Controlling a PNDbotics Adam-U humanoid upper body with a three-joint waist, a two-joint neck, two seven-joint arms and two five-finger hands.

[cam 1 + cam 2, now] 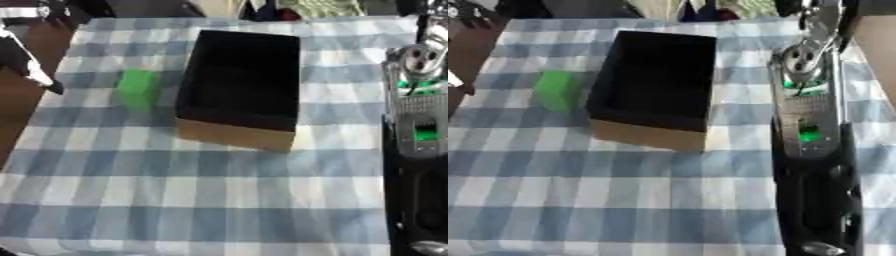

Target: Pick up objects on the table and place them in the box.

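A green block [138, 89] stands on the blue checked cloth just left of the box. The box [238, 82] is cardboard with a black inside, open at the top, in the middle of the table; nothing shows inside it. My right arm [805, 115] runs down the right side of the table, silver with green lights, with a black near section at the lower right and my right hand at the far, upper end. A dark shape with a white tip [26, 65] at the left edge belongs to my left arm, well apart from the block.
The table's left edge [35, 112] runs close to the green block, with brown floor beyond it. Dark things and a person's clothing line the far edge [262, 10]. Bare cloth [192, 200] stretches in front of the box.
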